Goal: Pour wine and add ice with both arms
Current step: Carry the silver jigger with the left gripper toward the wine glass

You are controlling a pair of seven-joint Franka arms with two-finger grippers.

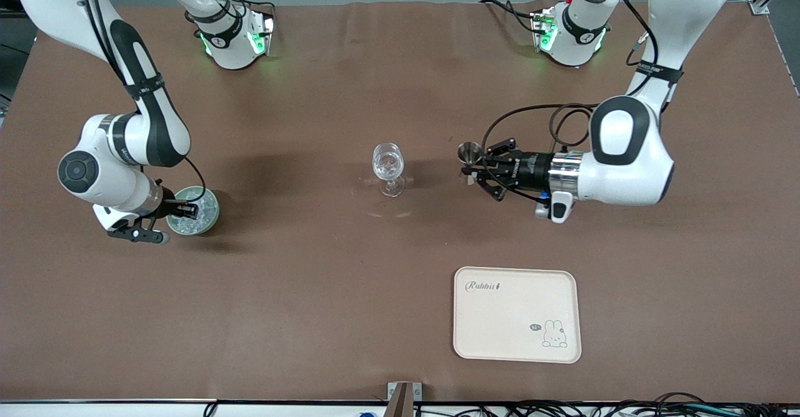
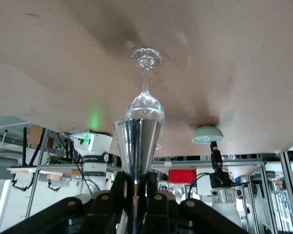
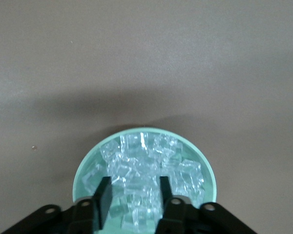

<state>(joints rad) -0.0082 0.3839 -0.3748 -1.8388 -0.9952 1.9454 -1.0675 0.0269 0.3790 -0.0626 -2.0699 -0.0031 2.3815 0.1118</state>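
Rabbit tray [image 1: 517, 314] bare. Right gripper [image 3: 134, 195] parted over ice [image 3: 144, 168]: close gently. Left gripper [image 1: 473, 168] clamps steel jigger [image 1: 469, 152]; keep level.

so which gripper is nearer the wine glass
Left. The left gripper, holding a metal jigger, is just beside the wine glass; the right gripper is over the ice bowl at its end.
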